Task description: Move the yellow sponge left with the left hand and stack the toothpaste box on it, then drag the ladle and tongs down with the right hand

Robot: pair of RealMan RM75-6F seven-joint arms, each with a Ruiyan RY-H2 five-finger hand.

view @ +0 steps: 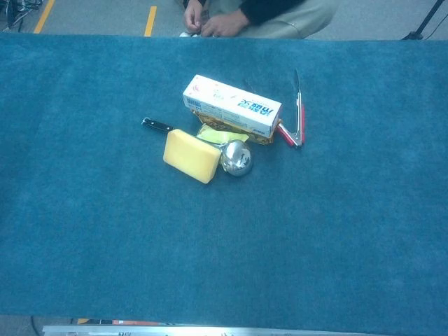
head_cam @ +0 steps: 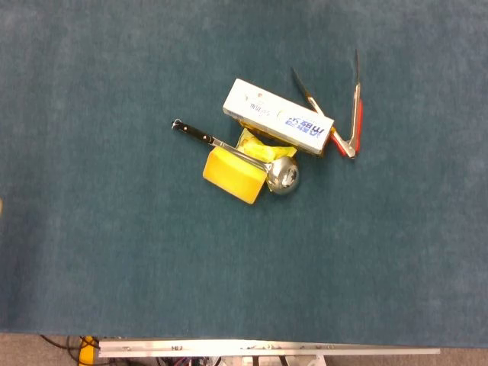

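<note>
One yellow sponge (head_cam: 232, 174), blocky w/ rounded edges, beside ladle (head_cam: 284, 176); hands unseen, can't tell.

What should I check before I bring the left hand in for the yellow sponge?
1. Left hand in view: not ok, neither camera shows it.
2. Right hand clear of the pile: cannot tell, also out of view.
3. Yellow sponge top free: ok, the ladle handle lies behind its far edge.
4. Toothpaste box off the sponge: ok, it sits behind on a yellow packet.
5. Room on the left of the blue cloth: ok.
6. Tongs clear of the sponge: ok, they lie at the box's right end.
</note>
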